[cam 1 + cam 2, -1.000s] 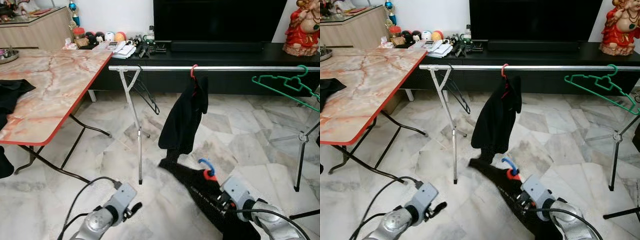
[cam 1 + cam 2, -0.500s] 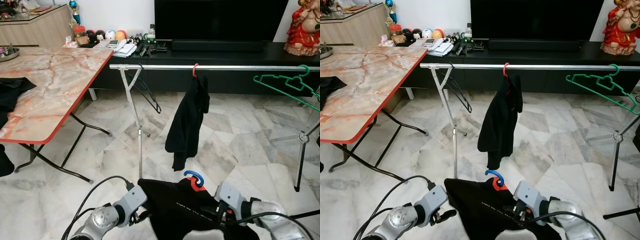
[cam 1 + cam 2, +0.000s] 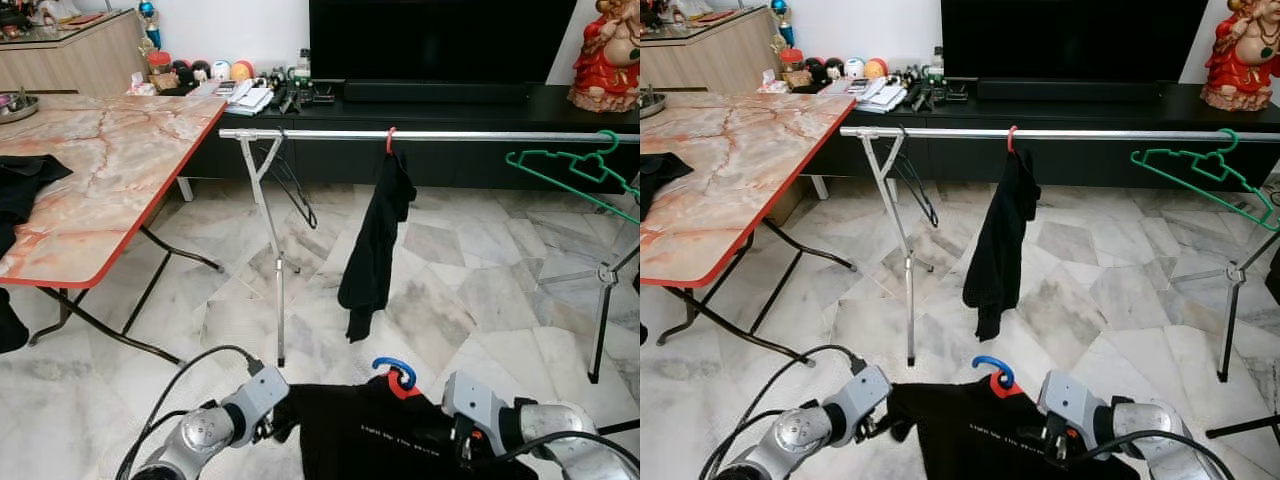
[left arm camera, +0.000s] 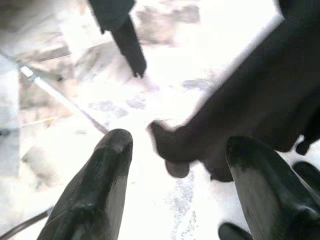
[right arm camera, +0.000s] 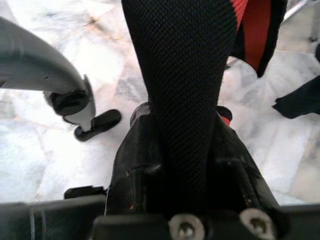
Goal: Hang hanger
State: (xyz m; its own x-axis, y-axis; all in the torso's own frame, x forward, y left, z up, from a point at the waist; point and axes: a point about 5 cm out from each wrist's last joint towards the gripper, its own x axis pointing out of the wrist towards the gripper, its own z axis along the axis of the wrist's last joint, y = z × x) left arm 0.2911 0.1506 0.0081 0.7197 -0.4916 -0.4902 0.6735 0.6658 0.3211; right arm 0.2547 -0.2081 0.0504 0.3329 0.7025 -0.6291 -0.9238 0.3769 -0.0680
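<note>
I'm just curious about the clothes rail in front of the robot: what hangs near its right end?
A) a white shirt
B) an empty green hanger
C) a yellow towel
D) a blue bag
B: an empty green hanger hooks over the metal rail near its right end, with no garment on it.

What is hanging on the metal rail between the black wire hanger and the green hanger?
A black garment on a red hanger, seen in both eye views.

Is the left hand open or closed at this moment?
Open. In the left wrist view the two black fingers stand wide apart with floor between them, and a corner of the black shirt lies ahead, not gripped.
</note>
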